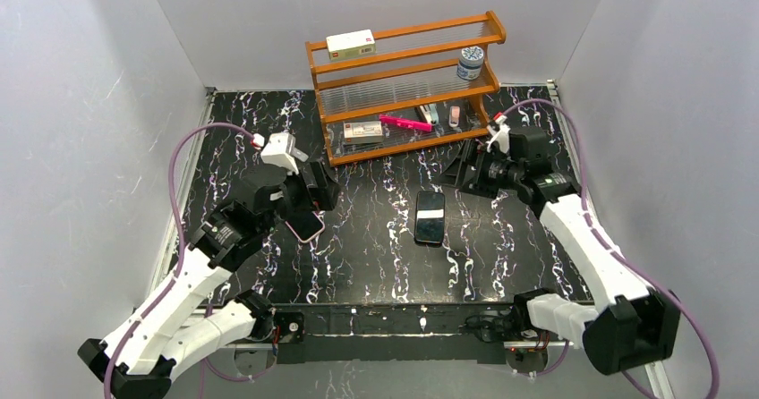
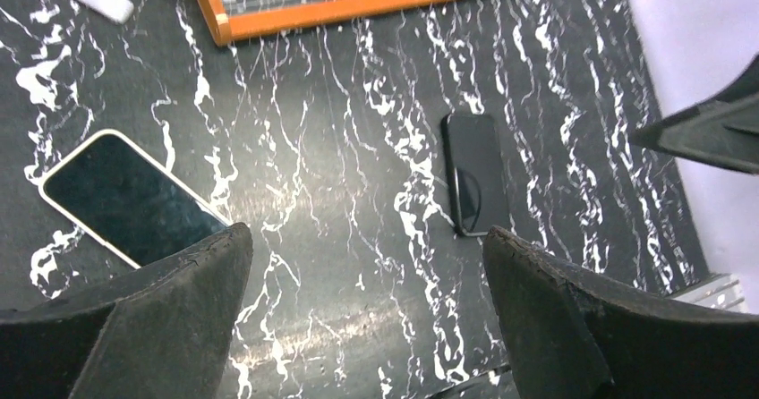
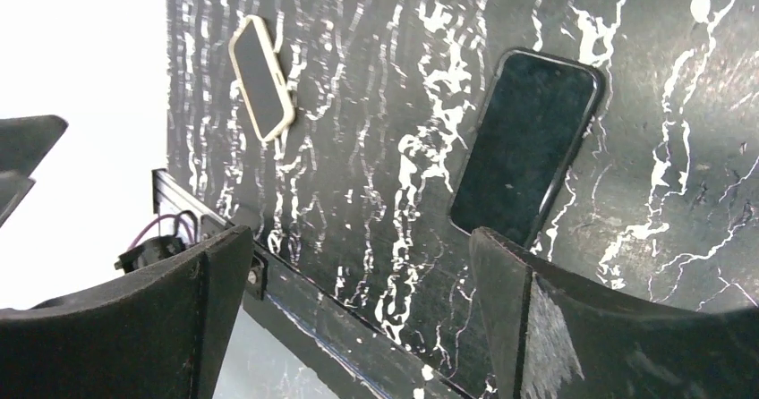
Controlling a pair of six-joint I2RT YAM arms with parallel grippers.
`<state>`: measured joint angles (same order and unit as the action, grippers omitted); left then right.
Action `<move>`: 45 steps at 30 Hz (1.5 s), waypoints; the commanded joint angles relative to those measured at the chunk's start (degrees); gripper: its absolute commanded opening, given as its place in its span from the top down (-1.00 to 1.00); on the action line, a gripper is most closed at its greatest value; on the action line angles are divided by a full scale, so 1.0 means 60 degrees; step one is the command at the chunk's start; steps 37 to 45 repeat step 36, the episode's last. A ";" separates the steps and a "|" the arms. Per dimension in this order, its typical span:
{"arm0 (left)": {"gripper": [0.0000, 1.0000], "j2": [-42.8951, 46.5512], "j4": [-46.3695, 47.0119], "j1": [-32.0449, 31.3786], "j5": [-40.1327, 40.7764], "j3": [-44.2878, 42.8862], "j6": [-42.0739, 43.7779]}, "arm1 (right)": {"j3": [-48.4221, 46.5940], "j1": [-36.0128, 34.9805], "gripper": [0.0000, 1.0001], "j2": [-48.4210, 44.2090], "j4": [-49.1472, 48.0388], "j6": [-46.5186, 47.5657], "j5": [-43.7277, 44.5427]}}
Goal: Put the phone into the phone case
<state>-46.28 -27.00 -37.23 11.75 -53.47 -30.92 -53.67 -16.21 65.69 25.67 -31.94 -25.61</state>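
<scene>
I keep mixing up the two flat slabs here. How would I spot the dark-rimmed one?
Start at the orange shelf at the back of the marbled table. Just in front, mid-table, lies the phone, screen up. Its rim is black; the slab by the left gripper has a pale rim.

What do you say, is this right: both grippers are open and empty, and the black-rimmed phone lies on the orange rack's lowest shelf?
One thing is wrong. The black-rimmed phone lies on the table, in front of the orange rack, as the top view shows. The left gripper and the right gripper are open and empty.
</scene>
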 commanded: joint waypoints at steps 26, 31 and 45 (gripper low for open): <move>-0.96 0.0877 0.0696 -0.0003 -0.0706 -0.0129 -0.0429 | -0.0544 -0.0001 -0.97 -0.3804 0.0332 -0.0632 -0.0069; -0.96 0.0869 0.0718 0.0006 -0.0615 -0.0040 -0.0350 | -0.0465 -0.0005 -0.97 -0.3613 0.0357 -0.0649 -0.0259; -0.96 0.0917 0.0743 -0.0004 -0.0546 0.0089 -0.0346 | -0.0167 0.0001 -0.97 -0.3754 0.0163 -0.0711 -0.0307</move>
